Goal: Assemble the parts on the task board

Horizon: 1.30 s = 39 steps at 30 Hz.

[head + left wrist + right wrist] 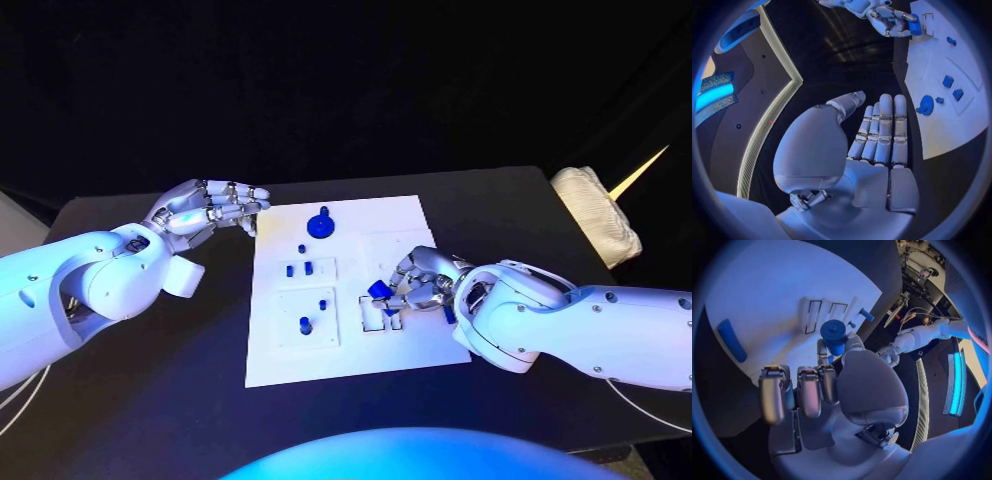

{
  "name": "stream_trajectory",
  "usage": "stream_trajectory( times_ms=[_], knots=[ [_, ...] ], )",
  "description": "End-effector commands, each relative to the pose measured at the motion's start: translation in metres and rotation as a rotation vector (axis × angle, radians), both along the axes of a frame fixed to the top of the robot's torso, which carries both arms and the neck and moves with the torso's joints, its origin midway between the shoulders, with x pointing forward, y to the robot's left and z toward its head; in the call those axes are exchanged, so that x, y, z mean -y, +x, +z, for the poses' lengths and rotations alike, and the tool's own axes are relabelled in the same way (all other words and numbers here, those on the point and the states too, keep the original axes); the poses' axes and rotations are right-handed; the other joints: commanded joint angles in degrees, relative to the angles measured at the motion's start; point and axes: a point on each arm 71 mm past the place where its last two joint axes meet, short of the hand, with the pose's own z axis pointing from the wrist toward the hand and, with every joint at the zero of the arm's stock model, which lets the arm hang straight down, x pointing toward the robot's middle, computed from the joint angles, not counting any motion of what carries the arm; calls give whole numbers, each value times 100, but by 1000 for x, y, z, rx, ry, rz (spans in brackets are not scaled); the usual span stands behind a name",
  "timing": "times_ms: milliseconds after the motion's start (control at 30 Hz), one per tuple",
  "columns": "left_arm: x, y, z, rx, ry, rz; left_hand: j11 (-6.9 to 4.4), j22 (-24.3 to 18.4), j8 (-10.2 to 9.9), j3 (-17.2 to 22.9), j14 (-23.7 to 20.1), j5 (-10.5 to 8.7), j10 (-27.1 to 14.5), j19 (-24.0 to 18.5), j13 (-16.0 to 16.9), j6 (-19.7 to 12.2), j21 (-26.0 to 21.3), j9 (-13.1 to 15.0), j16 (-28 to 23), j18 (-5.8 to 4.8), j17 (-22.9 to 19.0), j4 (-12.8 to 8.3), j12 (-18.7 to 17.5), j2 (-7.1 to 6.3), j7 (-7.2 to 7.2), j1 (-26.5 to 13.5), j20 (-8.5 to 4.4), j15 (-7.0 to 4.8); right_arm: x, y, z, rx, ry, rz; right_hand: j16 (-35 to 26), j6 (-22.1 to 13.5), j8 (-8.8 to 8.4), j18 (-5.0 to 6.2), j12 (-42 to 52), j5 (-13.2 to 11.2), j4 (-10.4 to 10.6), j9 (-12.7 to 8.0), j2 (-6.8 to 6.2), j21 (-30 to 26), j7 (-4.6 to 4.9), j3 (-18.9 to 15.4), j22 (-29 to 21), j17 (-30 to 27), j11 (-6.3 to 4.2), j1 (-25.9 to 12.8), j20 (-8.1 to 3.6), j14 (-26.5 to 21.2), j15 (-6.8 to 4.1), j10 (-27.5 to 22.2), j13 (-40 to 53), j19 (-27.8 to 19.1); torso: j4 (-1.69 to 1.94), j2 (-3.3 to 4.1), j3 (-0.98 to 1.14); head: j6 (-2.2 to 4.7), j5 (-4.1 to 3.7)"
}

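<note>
Starting at the left of the head view, the left hand [206, 208] hangs just off the far-left corner of the task board [404, 350], holding nothing; its own wrist camera shows the fingers [882, 132] straight and side by side with the thumb a little apart. On the board's left half sit several blue parts: a round knob with a tab [320, 223] near the far edge, two small pegs [299, 269] in a raised square below it, and two more pegs [306, 324] in the square nearer the robot. Further right, the right hand [420, 281] is held above the board, pinching a small blue part [381, 291] between thumb and finger — a short cylinder with a rounded cap in the wrist view [834, 332] — above a pair of rectangular slots [379, 316].

The part looks like rigid, light moulded plastic, smooth enough to slip or twist in metal fingertips. I'd judge the cap's sides the best purchase, leaving its lower end free to enter a slot.
</note>
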Motion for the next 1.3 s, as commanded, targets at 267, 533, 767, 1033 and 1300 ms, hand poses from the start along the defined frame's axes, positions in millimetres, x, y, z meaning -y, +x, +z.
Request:
stream_trajectory(
  times_ms=[267, 533, 767, 1033, 1300],
  knots=[
    [2, -1, 1, -3, -13, -20, -8, -8, -24, -23, -1, 4, -31, 42, -8, -1, -32, -4, -28, 81, -10, 15, 35, 39, 2, -39, -12, 36, -11, 0, -8, -26, -71, 61, 33, 222, 129, -93, 29, -56, -2, 36, 105, 63, -162, -86, 1411, 1211, -43, -241, -46, 540, -35, 204, 805, 525, -7, -3, 4, -43, 31],
    [2, -1, 1, -7, -13, -19, -7, -28, -19, -37, 1, 9, -39, 50, -11, 9, -61, -3, -25, 80, -11, 58, 40, 61, -1, -77, -8, 39, -10, 2, -8, 1, -88, 54, 44, 245, 152, -101, 41, -71, -3, 40, 197, 109, -175, -103, 1421, 1241, -54, -329, -51, 547, -43, 221, 832, 533, -5, -7, 8, -41, 43],
    [1, -1, 1, -10, -10, -16, -7, -35, -20, -41, 2, 10, -43, 52, -13, 9, -71, -4, -25, 80, -11, 71, 41, 67, -1, -88, -6, 40, -10, 2, -9, -6, -103, 67, 50, 246, 157, -103, 41, -77, -3, 40, 212, 118, -176, -116, 1423, 1256, -55, -358, -52, 550, -45, 224, 836, 535, -7, -4, 7, -52, 47],
    [1, -2, 1, -12, -10, -19, -8, -48, -19, -45, 2, 13, -50, 58, -15, 13, -89, -4, -23, 81, -10, 95, 44, 82, -4, -105, -4, 42, -11, 2, -9, -5, -113, 73, 39, 233, 215, -96, -8, -498, -5, 60, 239, 83, -174, -354, 1414, 1235, -53, -619, -53, 545, -43, 220, 838, 526, -3, -1, 5, -69, 58],
    [0, -2, 1, -12, -8, -14, -8, -56, -18, -48, 1, 14, -53, 61, -17, 15, -101, -5, -22, 81, -10, 111, 46, 91, -4, -117, -2, 42, -9, 4, -8, 30, -114, 59, 32, 188, 325, -92, -66, -1821, 24, 115, 394, 64, -167, -759, 1409, 1231, -46, -1750, -49, 544, -38, 219, 855, 520, 0, 0, 3, -69, 67]
  ],
)
